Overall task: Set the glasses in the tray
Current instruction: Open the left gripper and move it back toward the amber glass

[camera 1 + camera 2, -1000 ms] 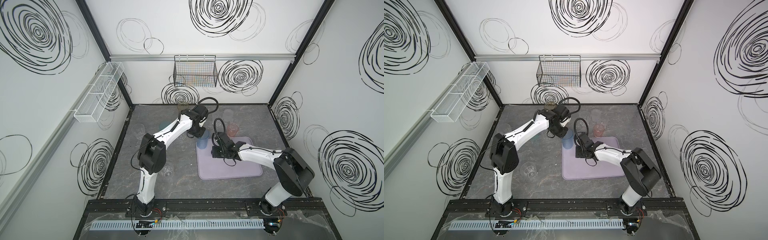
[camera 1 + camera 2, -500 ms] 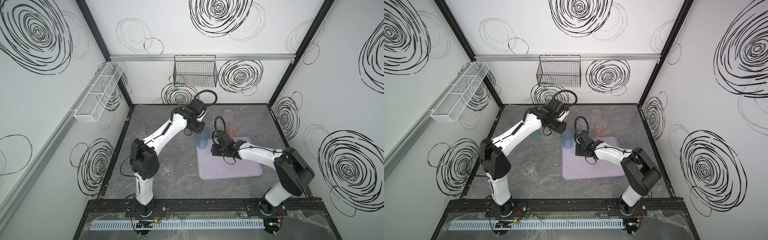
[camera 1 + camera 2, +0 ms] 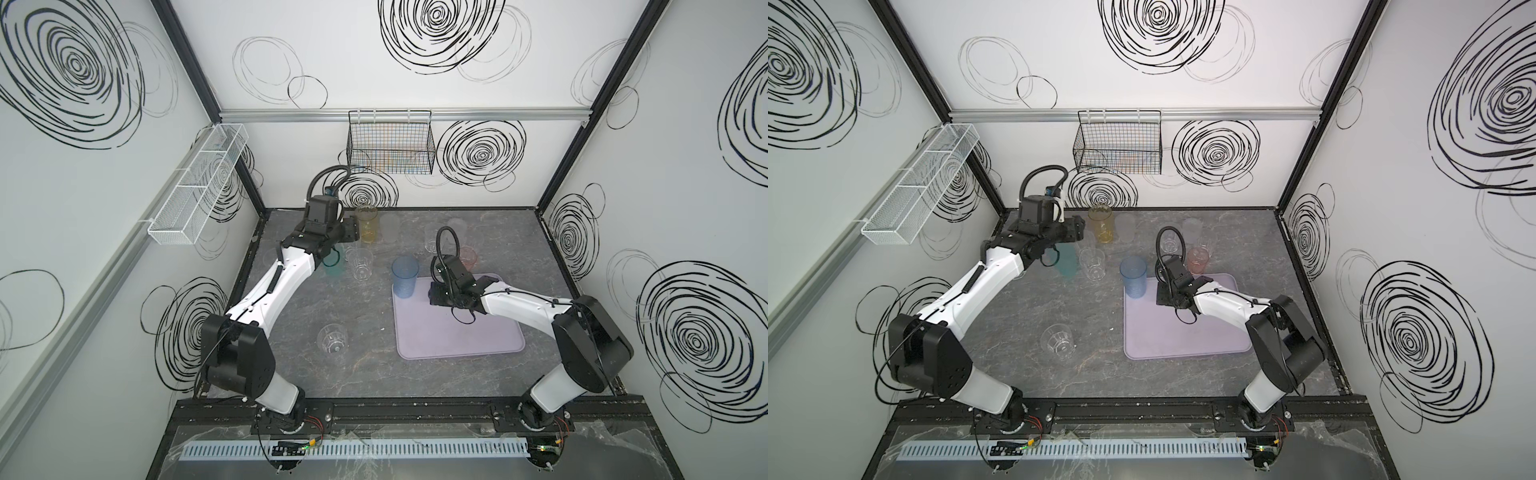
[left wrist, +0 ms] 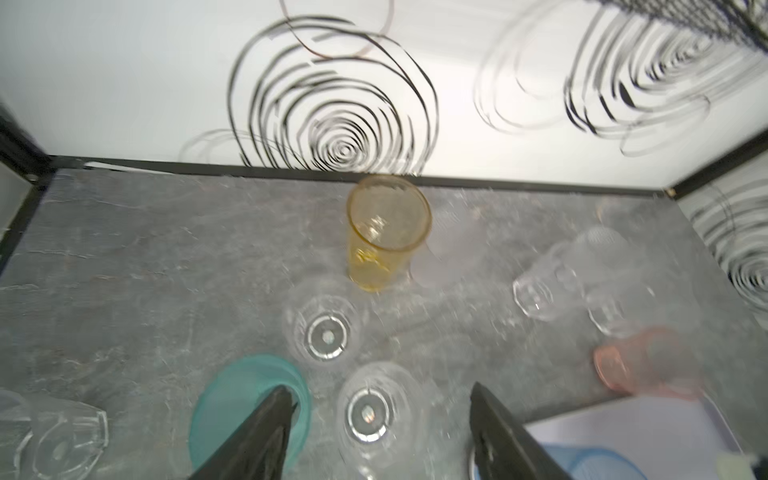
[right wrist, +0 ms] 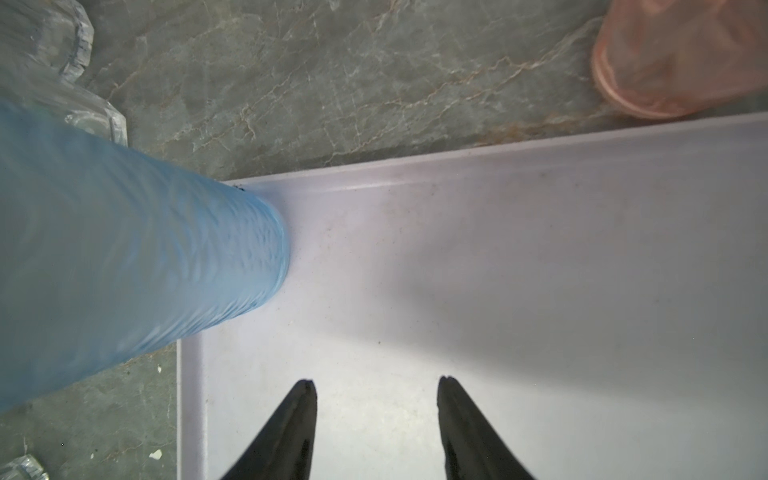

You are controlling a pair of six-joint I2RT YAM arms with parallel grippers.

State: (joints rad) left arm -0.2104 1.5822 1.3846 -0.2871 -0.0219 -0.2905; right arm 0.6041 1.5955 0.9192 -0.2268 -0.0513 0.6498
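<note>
By how things lie, I judge the job barely begun. On my left a lone clear glass (image 3: 332, 338) stands out front on the table (image 3: 291, 374). Farther back the teal glass (image 3: 333, 264), a clear faceted glass (image 3: 360, 264), the amber glass (image 3: 368, 224) and a frosted glass (image 3: 390, 226) all sit on the stone, well outside the tray (image 3: 457, 340). Only the blue glass (image 3: 404, 276) is home, upright in the tray's far left corner with its base just inside the rim. To the right of it a few more pale glasses and the pink glass (image 3: 468, 255) stand past the tray's far edge, the pink one just beside the rim but not in it, so nearly all the glasses are left to carry. My left arm reaches deep toward the rear wall, elbow bent. My left claw (image 4: 382, 392) hangs above the back cluster, tipped down at it, its jaws spread wide and holding nothing, with the teal glass under one finger and a clear glass below the gap. My right arm lies low across the tray from the right. My right claw (image 5: 376, 382) hovers over bare tray floor just beside the blue glass, its jaws parted about halfway and empty
</note>
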